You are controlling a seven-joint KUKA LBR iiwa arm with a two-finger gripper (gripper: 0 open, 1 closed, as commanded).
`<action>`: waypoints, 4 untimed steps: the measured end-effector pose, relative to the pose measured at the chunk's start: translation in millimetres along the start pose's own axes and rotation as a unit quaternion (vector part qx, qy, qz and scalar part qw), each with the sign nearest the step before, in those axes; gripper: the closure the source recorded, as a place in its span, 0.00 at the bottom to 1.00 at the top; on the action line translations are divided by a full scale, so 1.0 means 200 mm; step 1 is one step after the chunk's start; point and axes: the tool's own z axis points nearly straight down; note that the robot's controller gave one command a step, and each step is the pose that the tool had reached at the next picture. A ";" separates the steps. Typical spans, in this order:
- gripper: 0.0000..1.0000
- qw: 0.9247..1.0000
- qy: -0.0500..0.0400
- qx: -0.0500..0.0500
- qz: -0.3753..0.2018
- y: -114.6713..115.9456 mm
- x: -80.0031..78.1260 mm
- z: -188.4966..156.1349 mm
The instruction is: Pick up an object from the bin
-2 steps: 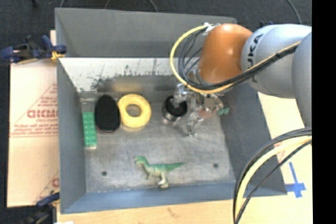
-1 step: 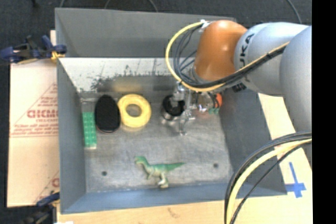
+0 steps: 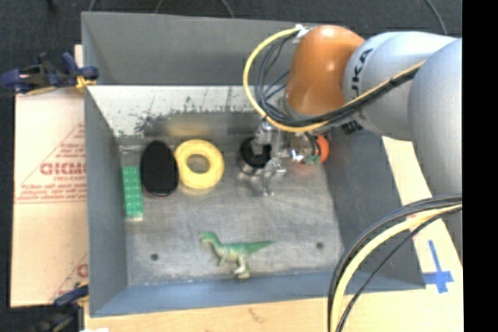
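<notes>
My gripper (image 3: 264, 173) hangs low over the bin's middle right, near the back wall. Just left of it, and touching or partly behind it, sits a small black round thing (image 3: 250, 152). To its right lies a small orange-red thing (image 3: 319, 147) with a green bit on it, half hidden under the arm. A yellow tape roll (image 3: 199, 165) lies flat a little way to the gripper's left.
A black oval pad (image 3: 159, 168) lies beside the yellow roll, and a green studded bar (image 3: 132, 191) runs along the left wall. A green toy dinosaur (image 3: 234, 251) lies near the front wall. The arm's orange cover and cables hang above the gripper.
</notes>
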 end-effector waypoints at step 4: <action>1.00 0.989 -0.010 0.001 0.145 0.14 -0.04 0.00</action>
